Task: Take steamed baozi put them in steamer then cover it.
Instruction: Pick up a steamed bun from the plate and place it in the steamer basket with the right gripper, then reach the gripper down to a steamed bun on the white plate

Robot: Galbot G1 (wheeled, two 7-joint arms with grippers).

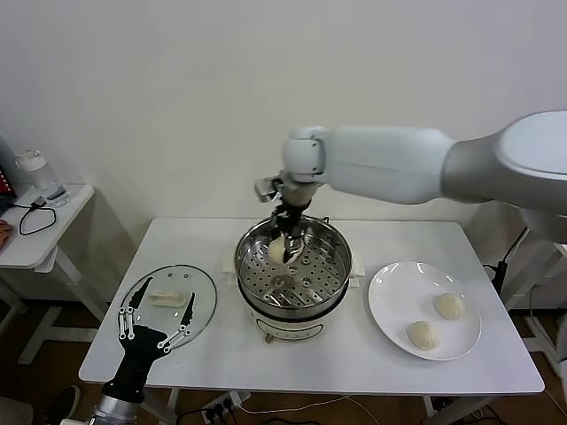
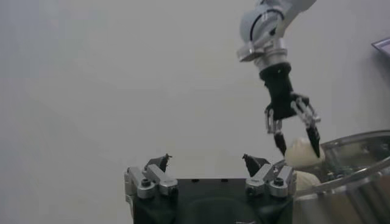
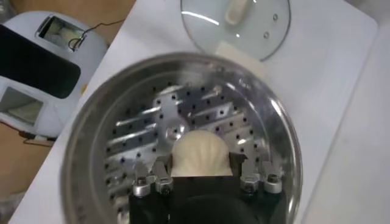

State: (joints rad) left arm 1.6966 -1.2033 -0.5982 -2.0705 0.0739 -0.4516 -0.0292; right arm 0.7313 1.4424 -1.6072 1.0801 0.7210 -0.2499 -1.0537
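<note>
White wall and a white table make up the work area, with the steamer standing at the table's middle on its electric base. The right gripper hangs inside the steamer's rim, clenched on one bun; the right wrist view shows that bun seated between the fingers above the perforated tray. Two more buns lie on the white plate to the right of the steamer, apart from each other. A fourth bun cannot be made out with certainty; it may sit behind the arm or low in the pot.

The glass lid rests flat on the table to the left of the steamer, handle up. The left gripper hovers at the lid's near edge with its fingers spread wide and nothing between them, waiting.

Judgement: the step in hand is setting the held bun on the tray. It is best lowered until the dough just meets the tray, placed toward one side so that room remains for the others, then let go gently and the arm lifted straight up clear of the rim. A squeeze or a drop would dent the soft dough. The cover goes on last.
</note>
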